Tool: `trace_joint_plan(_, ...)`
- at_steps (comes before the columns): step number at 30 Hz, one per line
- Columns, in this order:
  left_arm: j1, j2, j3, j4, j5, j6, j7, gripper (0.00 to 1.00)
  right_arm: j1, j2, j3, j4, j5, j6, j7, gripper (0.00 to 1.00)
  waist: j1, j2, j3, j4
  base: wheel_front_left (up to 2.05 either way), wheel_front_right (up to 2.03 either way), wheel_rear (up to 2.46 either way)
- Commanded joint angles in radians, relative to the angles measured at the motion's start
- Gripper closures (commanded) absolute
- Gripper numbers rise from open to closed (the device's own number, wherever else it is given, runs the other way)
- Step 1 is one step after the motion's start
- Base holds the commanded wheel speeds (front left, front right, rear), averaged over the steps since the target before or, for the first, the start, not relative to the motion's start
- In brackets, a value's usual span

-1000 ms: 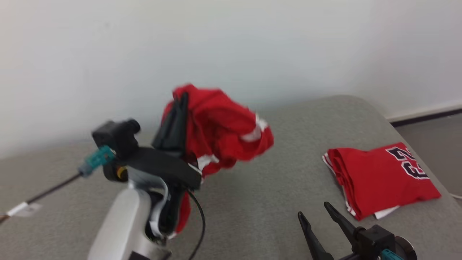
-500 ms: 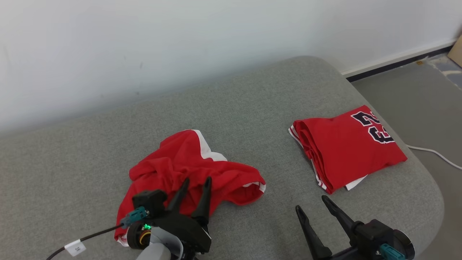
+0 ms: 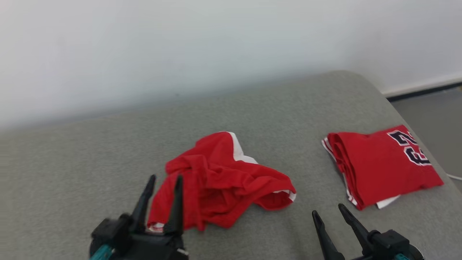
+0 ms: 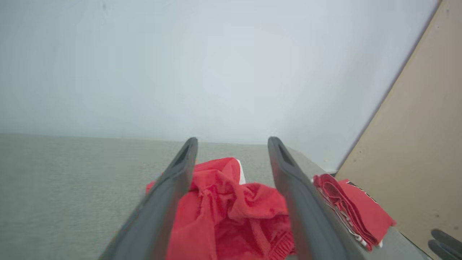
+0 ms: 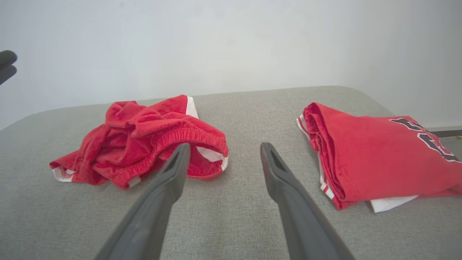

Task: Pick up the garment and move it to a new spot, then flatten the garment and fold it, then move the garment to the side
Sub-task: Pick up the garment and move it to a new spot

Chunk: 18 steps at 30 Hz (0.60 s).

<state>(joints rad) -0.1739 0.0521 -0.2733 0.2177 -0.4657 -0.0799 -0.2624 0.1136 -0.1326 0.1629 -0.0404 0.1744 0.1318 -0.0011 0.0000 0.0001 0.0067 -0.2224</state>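
Grey fabric counter (image 3: 90,162), backed by white wall (image 3: 180,47), is occupied by crumpled garment (image 3: 223,180) and folded jersey (image 3: 379,169); left gripper (image 3: 165,177) and right gripper (image 3: 327,210) are spread wide.

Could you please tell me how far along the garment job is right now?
Done: the move; the red garment, aloft in the left gripper a second ago, now lies crumpled on the grey cushion. In hand: nothing; both it and the right gripper stand open. Left: flattening, folding, setting it aside.

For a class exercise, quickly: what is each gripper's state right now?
Left gripper: open, holding nothing.
Right gripper: open, holding nothing.
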Motion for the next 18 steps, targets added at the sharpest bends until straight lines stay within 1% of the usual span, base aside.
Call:
trace_joint_plan(1,0.032,0.001,0.02,-0.034,0.031,0.001,-0.002,0.0,0.014,0.005,-0.008,0.008,0.001,-0.002,-0.018,0.0,0.0,-0.0001,-0.067,0.088,0.0,0.0,0.0)
trace_joint_plan(3,0.101,0.003,0.07,-0.092,0.091,0.008,-0.002,0.0,0.018,0.01,-0.028,0.025,0.006,-0.002,-0.052,0.0,0.0,-0.0001,-0.082,0.117,0.0,0.0,0.0)
trace_joint_plan(5,0.158,0.02,0.112,-0.131,0.159,0.014,-0.002,0.0,0.023,0.013,-0.049,0.044,0.005,-0.002,-0.084,0.0,0.0,-0.0001,-0.095,0.144,0.0,0.0,0.0)
trace_joint_plan(9,0.258,0.046,0.182,-0.154,0.251,0.037,-0.002,0.0,0.04,0.006,-0.081,0.088,-0.001,-0.002,-0.127,0.0,0.0,-0.0001,-0.117,0.184,0.0,0.0,0.0)
trace_joint_plan(10,0.305,0.051,0.209,-0.157,0.282,0.052,-0.002,0.0,0.045,0.004,-0.103,0.105,-0.001,-0.002,-0.148,0.0,0.0,-0.0001,-0.127,0.2,0.0,0.0,0.0)
trace_joint_plan(14,0.386,0.059,0.243,-0.17,0.322,0.08,-0.002,0.0,0.075,0.007,-0.162,0.139,-0.014,-0.002,-0.184,0.0,0.0,-0.0001,-0.147,0.218,0.0,0.0,0.0)
trace_joint_plan(16,0.414,0.062,0.26,-0.173,0.328,0.08,-0.002,0.0,0.088,0.009,-0.186,0.151,-0.021,-0.002,-0.195,0.0,0.0,-0.0001,-0.153,0.221,0.0,0.0,0.0)
trace_joint_plan(18,0.436,0.066,0.271,-0.164,0.332,0.071,-0.002,0.0,0.1,0.01,-0.197,0.161,-0.025,-0.002,-0.198,0.0,0.0,-0.0001,-0.155,0.219,0.0,0.0,0.0)
